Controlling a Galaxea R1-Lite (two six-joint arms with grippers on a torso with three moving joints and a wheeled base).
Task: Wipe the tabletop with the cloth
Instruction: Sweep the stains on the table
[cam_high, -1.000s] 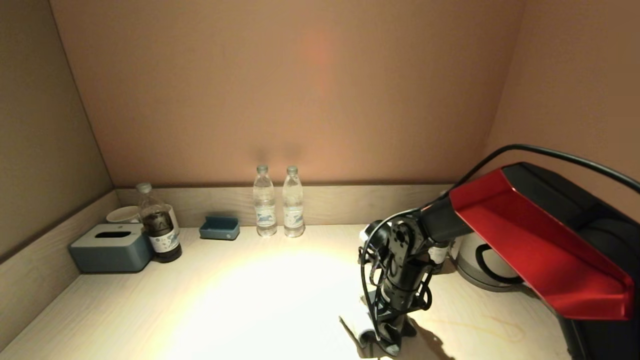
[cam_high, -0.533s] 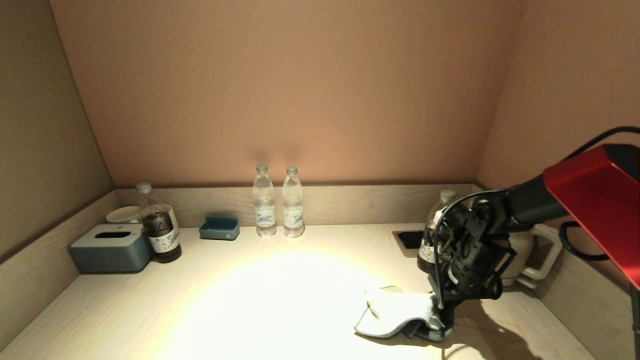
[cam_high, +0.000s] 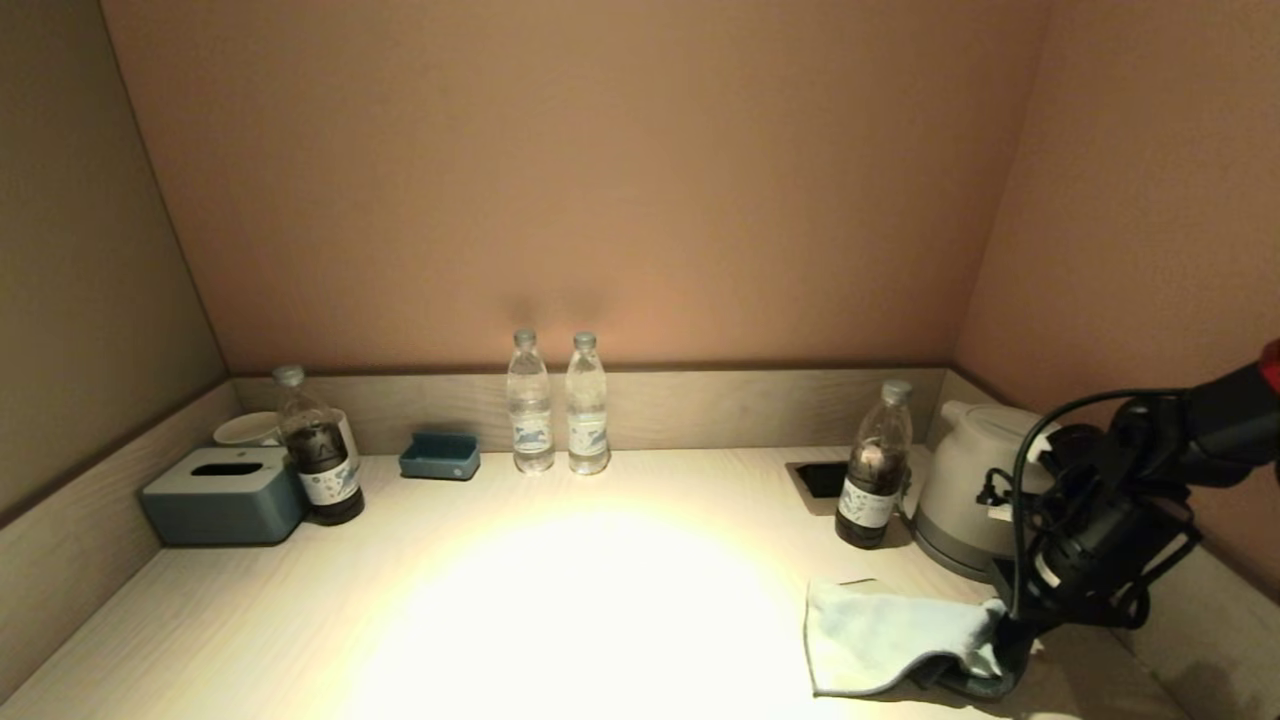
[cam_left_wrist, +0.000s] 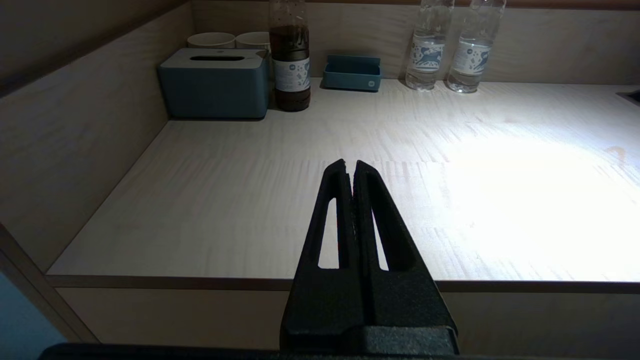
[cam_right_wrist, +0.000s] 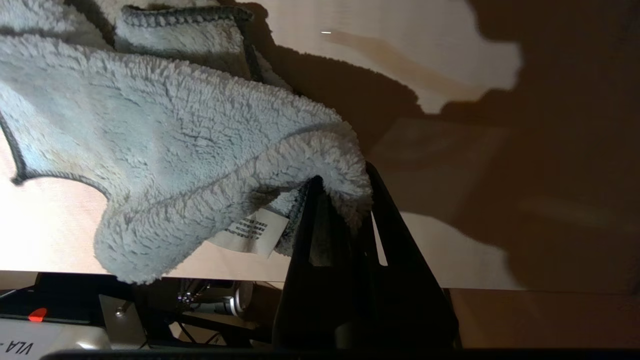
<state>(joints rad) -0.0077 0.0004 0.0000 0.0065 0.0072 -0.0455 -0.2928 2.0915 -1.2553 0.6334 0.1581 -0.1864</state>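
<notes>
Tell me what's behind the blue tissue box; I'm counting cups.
Behind the blue tissue box, two white cups stand against the wall; only their rims show, the rest is covered.

The right gripper (cam_high: 1005, 655) is low at four o'clock, fingers clamped together. The left gripper (cam_left_wrist: 350, 167) hovers at seven o'clock, closed.

middle of tabletop (cam_high: 560, 600) open from front edge to the two water bottles (cam_high: 557, 405) at the back wall. left back corner crowded: tissue box (cam_high: 222, 495), dark bottle (cam_high: 318, 450), blue tray (cam_high: 439, 455). right side blocked by second dark bottle (cam_high: 872, 468) and kettle (cam_high: 965, 485), cloth (cam_high: 880, 635) lying just in front.
</notes>
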